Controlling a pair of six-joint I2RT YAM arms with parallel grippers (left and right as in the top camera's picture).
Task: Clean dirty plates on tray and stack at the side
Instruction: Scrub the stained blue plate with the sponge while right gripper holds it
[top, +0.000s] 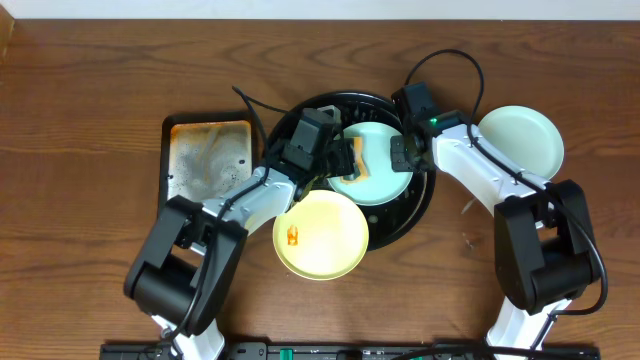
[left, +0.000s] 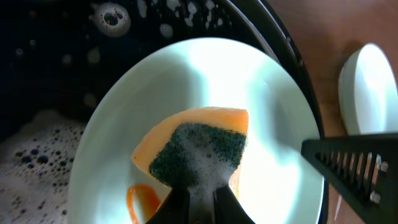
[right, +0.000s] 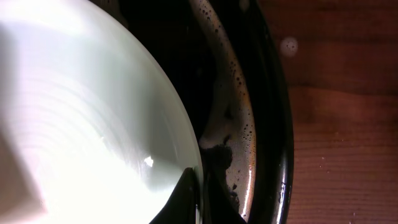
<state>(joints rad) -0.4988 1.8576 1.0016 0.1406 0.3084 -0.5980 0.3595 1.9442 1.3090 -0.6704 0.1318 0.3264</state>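
Left fingers (left: 174, 208) pinch sudsy sponge (left: 199, 146) on orange-smeared mint plate (left: 186, 81).

White arm links (top: 480, 170), black joints, black hands (top: 345, 158), looping black cables (top: 450, 53), green light (top: 433, 123)

place: robot lab bench | evidence: 2 arms (top: 190, 262), wooden table (top: 80, 100)

You have a brown wooden table (top: 90, 90). The round black tray (top: 425, 205) lies on it, below both pairs of jaws. A rusty rectangular metal tray (top: 205, 160) lies outward of the left gripper (top: 347, 162) jaws. A mint plate (top: 520, 140) lies outward of the right gripper (top: 400, 155) jaws. A yellow plate (top: 320, 235) lies nearer you than the jaws, overlapping the tray rim.
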